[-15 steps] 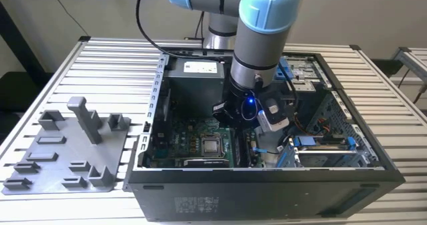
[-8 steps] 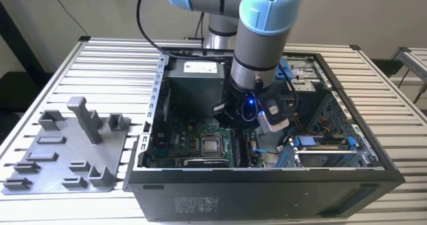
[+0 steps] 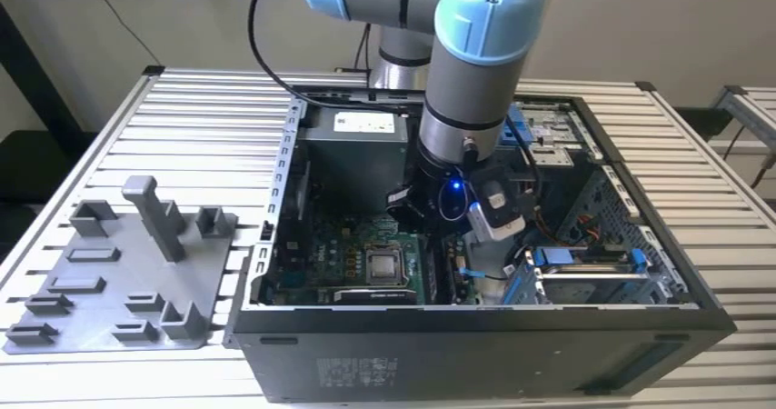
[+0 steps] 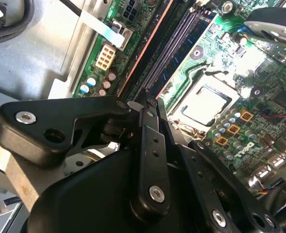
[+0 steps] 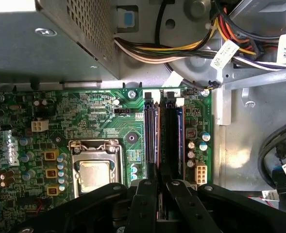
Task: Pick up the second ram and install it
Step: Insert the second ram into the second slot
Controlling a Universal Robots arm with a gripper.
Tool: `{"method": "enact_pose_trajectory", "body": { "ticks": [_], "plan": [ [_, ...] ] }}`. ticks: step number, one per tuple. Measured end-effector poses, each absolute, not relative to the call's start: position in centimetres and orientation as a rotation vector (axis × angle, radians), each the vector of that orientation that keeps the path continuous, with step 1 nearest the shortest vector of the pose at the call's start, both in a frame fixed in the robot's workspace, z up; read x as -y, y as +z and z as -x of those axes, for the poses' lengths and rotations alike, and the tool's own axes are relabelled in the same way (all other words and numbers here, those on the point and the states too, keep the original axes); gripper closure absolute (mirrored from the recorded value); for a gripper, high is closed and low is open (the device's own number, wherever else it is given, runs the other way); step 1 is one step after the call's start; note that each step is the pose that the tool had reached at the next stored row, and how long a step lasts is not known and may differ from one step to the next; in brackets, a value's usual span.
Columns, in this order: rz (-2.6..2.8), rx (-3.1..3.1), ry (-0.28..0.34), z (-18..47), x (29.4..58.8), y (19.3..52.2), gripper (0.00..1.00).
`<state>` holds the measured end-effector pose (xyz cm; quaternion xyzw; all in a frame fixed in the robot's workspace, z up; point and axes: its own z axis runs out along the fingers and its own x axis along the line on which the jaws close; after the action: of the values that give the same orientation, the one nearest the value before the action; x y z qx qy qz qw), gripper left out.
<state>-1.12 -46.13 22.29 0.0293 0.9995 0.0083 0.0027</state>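
Observation:
The second ram (image 5: 167,141) is a thin dark strip seen edge-on, standing along a memory slot of the green motherboard (image 5: 94,116), right of the CPU socket (image 5: 95,174). Its near end runs in between my gripper's black fingers (image 5: 145,199). My gripper (image 5: 160,188) is shut on it, directly over the slots. In the second wrist view the gripper (image 4: 155,110) sits at the near end of the long dark slots (image 4: 174,46). In the exterior view the arm reaches down into the open computer case and the gripper (image 3: 442,245) is low over the board.
A neighbouring slot (image 5: 151,136) runs parallel, close beside the ram. A bundle of cables (image 5: 181,48) and the power supply box (image 5: 45,39) lie beyond the slots. Case walls (image 3: 485,336) surround the board. A grey plastic tray (image 3: 122,282) with blocks lies at the exterior view's left.

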Motion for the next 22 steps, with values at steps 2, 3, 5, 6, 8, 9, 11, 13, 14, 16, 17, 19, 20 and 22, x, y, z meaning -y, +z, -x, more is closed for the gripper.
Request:
{"method": "enact_pose_trajectory", "body": {
  "ticks": [2, 3, 5, 6, 8, 9, 11, 13, 14, 16, 17, 19, 20, 22],
  "plan": [
    [-0.091, -3.135, 0.024, 1.12, 46.12, 22.3, 0.86],
    [-0.089, -3.135, 0.023, 1.11, 46.11, 22.31, 0.86],
    [-0.079, -3.135, 0.021, 1.12, 46.11, 22.38, 0.86],
    [-0.074, -3.134, 0.018, 1.13, 46.09, 22.48, 0.86],
    [-0.07, -3.133, 0.013, 1.12, 46.04, 22.68, 0.86],
    [-0.069, -3.132, 0.012, 1.12, 46.04, 22.69, 0.86],
    [-0.062, -3.13, 0.013, 1.12, 46.03, 22.68, 0.86],
    [-0.054, -3.128, 0.013, 1.12, 46.03, 22.66, 0.86],
    [-0.052, -3.127, 0.014, 1.12, 46.03, 22.65, 0.86],
    [-0.05, -3.127, 0.015, 1.12, 46.03, 22.6, 0.86],
    [-0.05, -3.127, 0.016, 1.12, 46.03, 22.57, 0.86],
    [-0.048, -3.127, 0.018, 1.12, 46.01, 22.46, 0.86],
    [-0.047, -3.127, 0.019, 1.12, 46.01, 22.39, 0.86],
    [-0.045, -3.127, 0.02, 1.13, 46.01, 22.31, 0.86]
  ]
}}
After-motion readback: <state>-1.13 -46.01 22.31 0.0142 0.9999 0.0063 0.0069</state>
